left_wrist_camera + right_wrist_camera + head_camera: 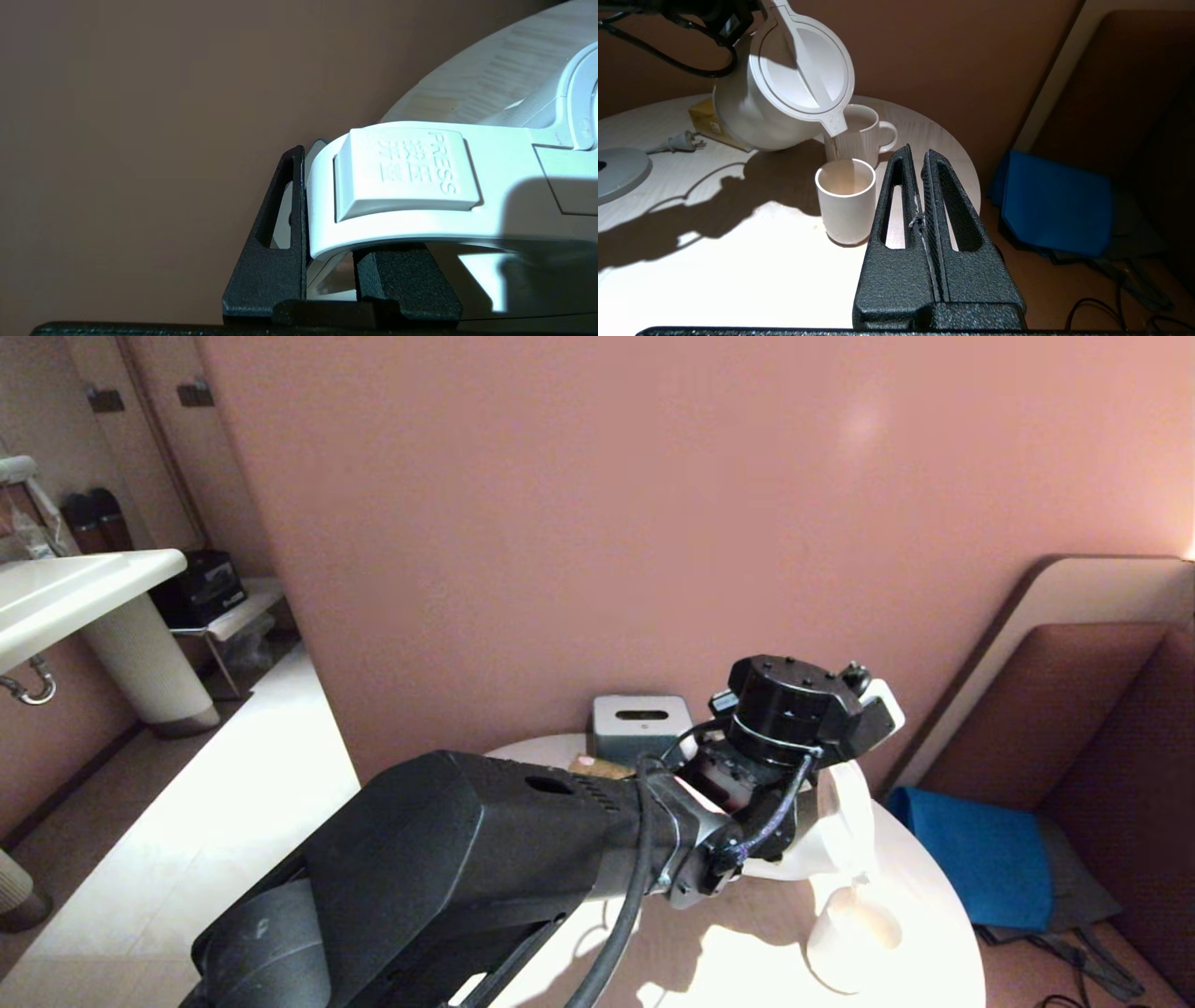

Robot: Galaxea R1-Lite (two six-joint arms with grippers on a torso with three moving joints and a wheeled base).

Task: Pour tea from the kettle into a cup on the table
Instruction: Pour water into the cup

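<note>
1. Large white electric kettle [784, 88]: tilted over the plain white handleless cup [845, 200], thin reddish-brown tea [837, 150] falling in.
2. Left gripper [327, 261]: jaws clamped on kettle's handle.
3. Right gripper [920, 186]: jaws closed, empty, near the round pale wood-grain table [738, 261] edge.
4. Ribbed white mug [866, 135]: just behind cup.

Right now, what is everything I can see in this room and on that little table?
kettle: one, white, tilted in the air over the cup, tea running from its spout
cup: one, white, no handle, on the table under the spout
mug: one, white, ribbed, behind the cup
table: one, round, pale wood grain
kettle base: one, grey, on the table
plug: one, grey, beside the base
yellow box: one, behind the kettle
grey box: one, by the wall
blue cushion: one, beside the table
washbasin: one, white, far left
left gripper: fingers clamped on the kettle handle
right gripper: fingers shut, empty, near the cup
</note>
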